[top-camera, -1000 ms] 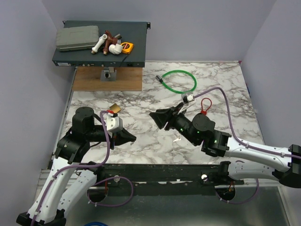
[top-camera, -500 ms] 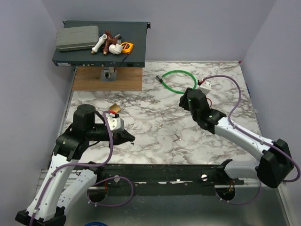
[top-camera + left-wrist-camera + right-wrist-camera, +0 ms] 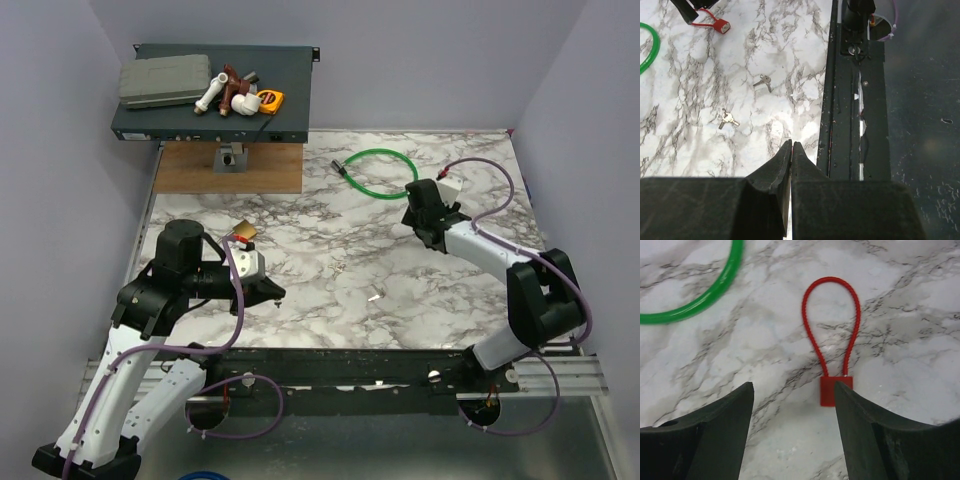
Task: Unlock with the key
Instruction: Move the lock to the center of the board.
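Two small bunches of silvery keys lie loose on the marble: one bunch (image 3: 338, 267) (image 3: 727, 119) mid-table, another bunch (image 3: 375, 296) (image 3: 763, 80) nearer the front edge. The brass padlock (image 3: 243, 231) sits behind my left arm, partly hidden by it. My left gripper (image 3: 277, 293) (image 3: 791, 145) hovers high at the front left, shut, fingertips pressed together, well short of both bunches. My right gripper (image 3: 422, 212) (image 3: 792, 390) is open above a red loop seal (image 3: 832, 340) at the right, far from the keys and padlock.
A green cable ring (image 3: 380, 172) (image 3: 705, 300) lies at the back centre. A dark rack unit (image 3: 215, 95) with a grey case, pipe fittings and a tape measure stands back left, with a wooden board (image 3: 232, 168) in front of it. The black front rail (image 3: 852, 100) edges the table.
My right arm has swung from mid-table back to the right, over the red loop seal, and its jaws have widened. The left arm has barely moved and stays shut.
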You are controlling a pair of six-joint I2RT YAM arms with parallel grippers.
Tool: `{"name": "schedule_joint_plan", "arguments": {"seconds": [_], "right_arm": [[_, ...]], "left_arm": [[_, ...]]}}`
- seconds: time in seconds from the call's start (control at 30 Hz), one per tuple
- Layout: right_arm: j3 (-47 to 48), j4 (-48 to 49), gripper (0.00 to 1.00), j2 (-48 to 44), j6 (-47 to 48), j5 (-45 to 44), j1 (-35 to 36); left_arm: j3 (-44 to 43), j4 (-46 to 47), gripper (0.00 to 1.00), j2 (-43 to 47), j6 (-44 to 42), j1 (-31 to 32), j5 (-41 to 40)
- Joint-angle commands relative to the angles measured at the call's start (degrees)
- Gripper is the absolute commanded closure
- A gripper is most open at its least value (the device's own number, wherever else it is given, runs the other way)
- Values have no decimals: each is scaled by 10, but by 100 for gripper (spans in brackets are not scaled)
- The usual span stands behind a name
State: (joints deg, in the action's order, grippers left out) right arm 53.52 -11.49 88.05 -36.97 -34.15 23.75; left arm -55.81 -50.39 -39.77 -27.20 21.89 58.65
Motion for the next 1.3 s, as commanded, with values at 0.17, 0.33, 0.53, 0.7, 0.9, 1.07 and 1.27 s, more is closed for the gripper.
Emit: {"name": "schedule_joint_plan", "arguments": {"seconds": [0.17,0.33,0.53,0.7,0.9,1.07,1.27], "right_arm": [[65,37,32,138,36,13,-84],[96,64,37,197,49,46,-92],[70,101,69,199,6,168,-83],[47,125,80,187,1,179,-12],[54,150,82,193,20,192,99],[107,171,83,221,71,223,155],[161,171,82,263,116,287,197]], "left_arm": [[-25,-9,100,-3,3,2,5],[-32,-12,100,-5,4,2,4],[-29,-12,100,3,6,2,2],[-24,-10,100,5,7,3,3],[-23,-4,100,4,8,2,5],[-22,-1,100,6,13,2,5],[-20,-2,100,14,15,2,1]]}}
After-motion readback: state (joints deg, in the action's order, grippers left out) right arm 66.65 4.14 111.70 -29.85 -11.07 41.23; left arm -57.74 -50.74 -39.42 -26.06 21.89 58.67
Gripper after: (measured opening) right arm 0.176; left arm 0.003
